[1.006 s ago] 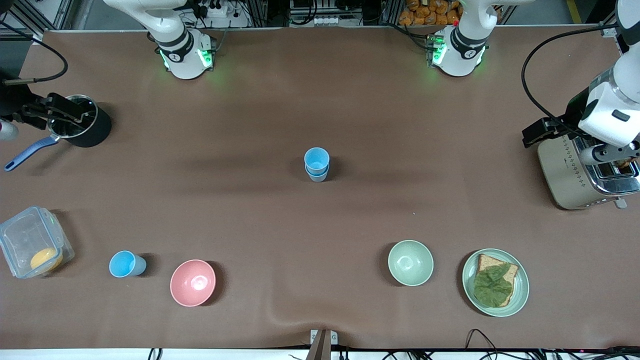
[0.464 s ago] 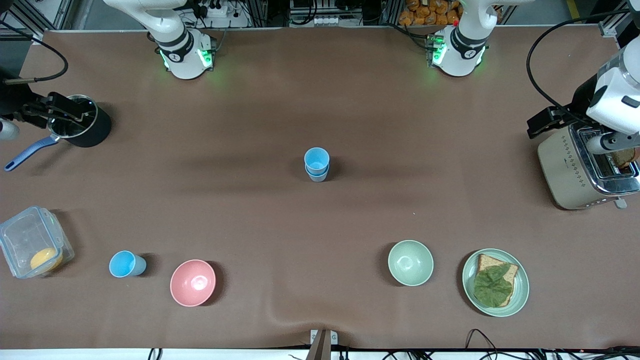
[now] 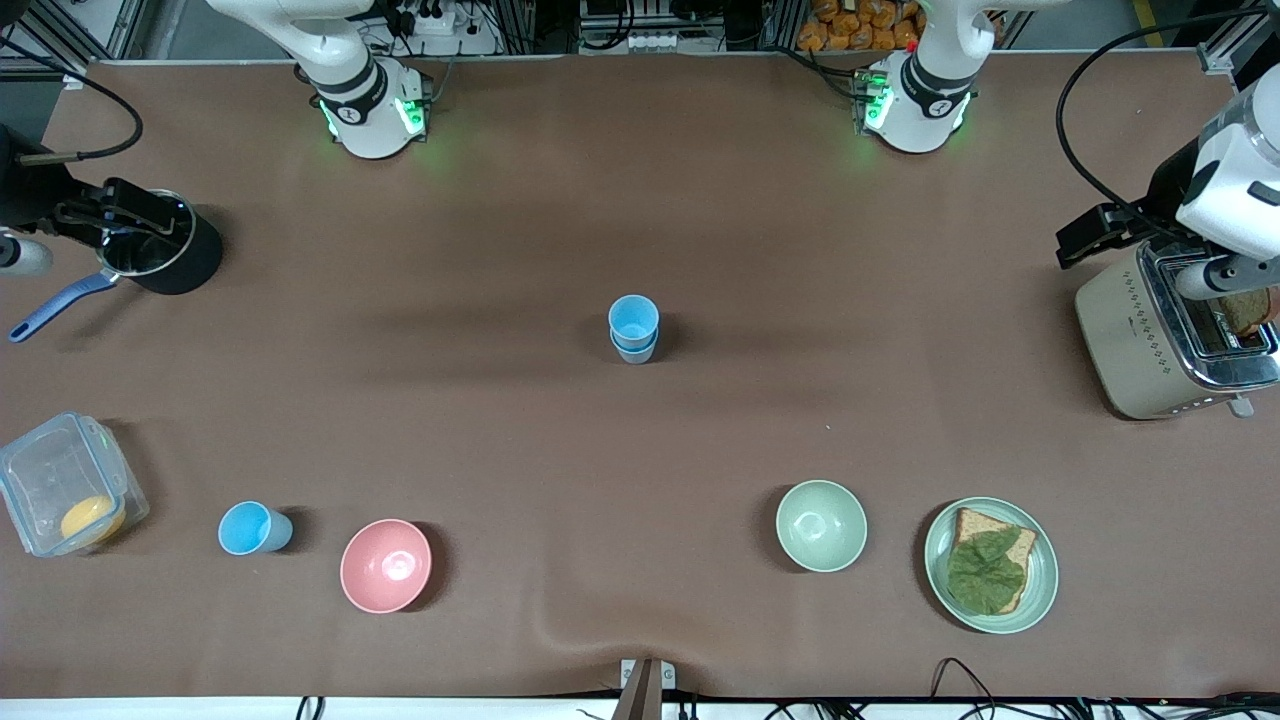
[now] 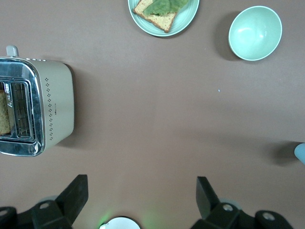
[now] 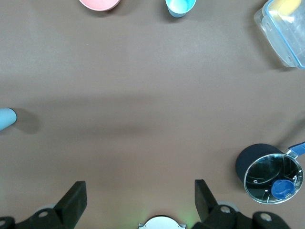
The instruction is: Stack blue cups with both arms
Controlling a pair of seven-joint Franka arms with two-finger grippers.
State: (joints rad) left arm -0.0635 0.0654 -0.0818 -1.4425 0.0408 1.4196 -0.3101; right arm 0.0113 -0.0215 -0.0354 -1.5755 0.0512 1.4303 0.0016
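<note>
Two blue cups stand nested in one stack at the middle of the table; an edge of the stack shows in the left wrist view and the right wrist view. A single blue cup stands upright beside the pink bowl, near the front camera toward the right arm's end. My left gripper hangs open and empty high up beside the toaster. My right gripper hangs open and empty over the black pot.
A pale green bowl and a plate with bread and lettuce sit near the front camera toward the left arm's end. A clear plastic container with something orange in it stands at the right arm's end. The pot has a blue handle.
The left arm has moved only slightly, above the toaster. The right gripper has shifted slightly over the pot. The cups have not moved.
</note>
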